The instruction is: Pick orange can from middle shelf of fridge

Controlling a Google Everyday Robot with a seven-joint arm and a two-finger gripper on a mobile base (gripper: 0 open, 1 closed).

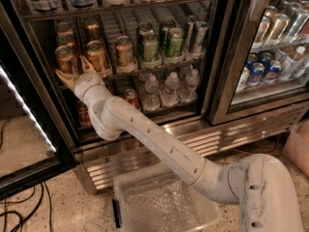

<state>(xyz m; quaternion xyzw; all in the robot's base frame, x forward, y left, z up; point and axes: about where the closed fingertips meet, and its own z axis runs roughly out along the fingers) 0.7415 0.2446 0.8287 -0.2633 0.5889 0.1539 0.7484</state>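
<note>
Several orange cans stand at the left of the fridge's [220,86] middle shelf [145,68]; the front ones are at the far left [64,57], beside it [97,53] and further right [124,50]. My gripper [75,70] is open at the shelf's front edge. One tan finger [63,76] lies low and left of the far-left can's base. The other finger [87,63] points up between the two left cans. Neither can is gripped. My white arm [159,146] stretches in from the lower right.
Green cans [150,47] and silver cans [198,35] fill the shelf's right lanes. Water bottles [170,88] and red cans [131,98] stand on the shelf below. A clear bin [159,202] sits on the floor. The open door [29,115] is at left, cables [19,211] below it.
</note>
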